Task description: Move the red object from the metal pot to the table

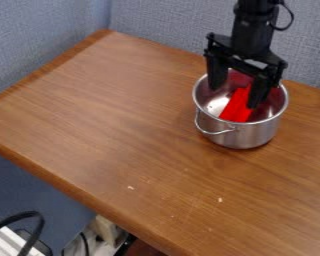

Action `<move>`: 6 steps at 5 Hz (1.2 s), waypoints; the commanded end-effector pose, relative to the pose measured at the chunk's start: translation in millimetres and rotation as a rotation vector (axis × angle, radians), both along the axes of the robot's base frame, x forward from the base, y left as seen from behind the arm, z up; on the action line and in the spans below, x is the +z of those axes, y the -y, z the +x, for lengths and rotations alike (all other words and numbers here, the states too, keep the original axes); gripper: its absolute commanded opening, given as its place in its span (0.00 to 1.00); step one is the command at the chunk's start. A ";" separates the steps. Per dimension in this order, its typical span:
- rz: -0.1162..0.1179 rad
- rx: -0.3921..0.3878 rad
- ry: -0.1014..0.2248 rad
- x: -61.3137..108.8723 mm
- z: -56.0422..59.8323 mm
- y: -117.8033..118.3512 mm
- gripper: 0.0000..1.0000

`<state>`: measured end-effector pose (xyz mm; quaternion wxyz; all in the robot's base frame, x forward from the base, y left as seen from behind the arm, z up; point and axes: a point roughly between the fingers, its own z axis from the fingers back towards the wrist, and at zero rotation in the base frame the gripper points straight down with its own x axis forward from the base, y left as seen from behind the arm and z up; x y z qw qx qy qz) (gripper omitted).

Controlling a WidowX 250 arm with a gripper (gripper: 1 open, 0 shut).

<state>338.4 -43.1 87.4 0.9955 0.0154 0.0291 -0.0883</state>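
Note:
The metal pot [239,127] stands on the wooden table [109,130], toward its right side. Inside it lies the red object [243,103]. My black gripper [243,92] points straight down over the pot's mouth. Its jaws are open, with one finger [218,80] at the pot's left rim and the other at the right, straddling the red object. Nothing is held between them.
A grey-blue wall rises behind the table. The table's rounded front edge [69,195] runs diagonally at lower left, with cables and the floor below it. Bare wood stretches left of and in front of the pot.

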 end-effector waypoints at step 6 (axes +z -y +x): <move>-0.027 -0.017 0.043 -10.9 20.5 6.4 1.00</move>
